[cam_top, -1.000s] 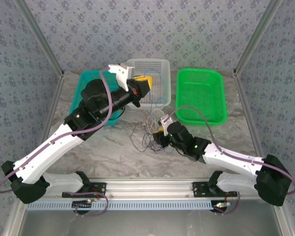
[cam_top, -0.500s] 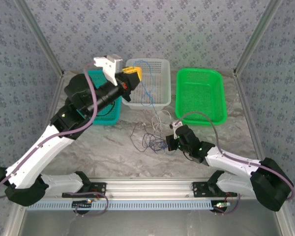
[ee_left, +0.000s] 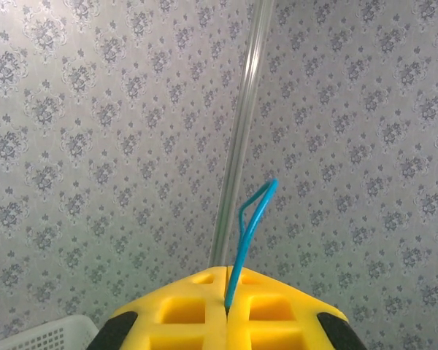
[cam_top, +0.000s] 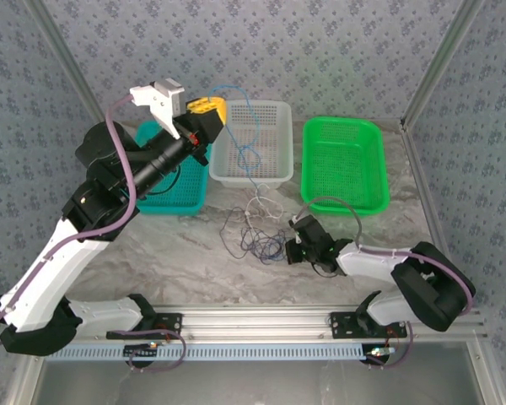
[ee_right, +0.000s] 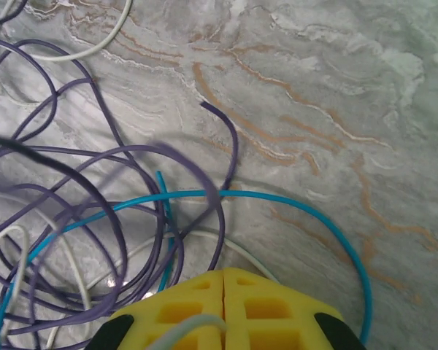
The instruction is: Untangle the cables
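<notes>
3 baskets — teal [cam_top: 185, 192], white [cam_top: 251, 180], green [cam_top: 341, 160]; 2 arms [cam_top: 67, 245]; cables [cam_top: 249, 238] — several, exact no. unclear.

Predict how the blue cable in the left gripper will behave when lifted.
Probably floppy: the blue cable hangs in loose curves from the left gripper. Slightly springy: a bend of it arches above the fingers. May drag the purple cables it crosses.

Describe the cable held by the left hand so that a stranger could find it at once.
Find the white basket, the middle of three at the table's far side. By its left corner the left hand pinches a thin cable that drops across the basket to the tangle. It is bright blue and lifted; the purple and whitish ones lie on the table.
</notes>
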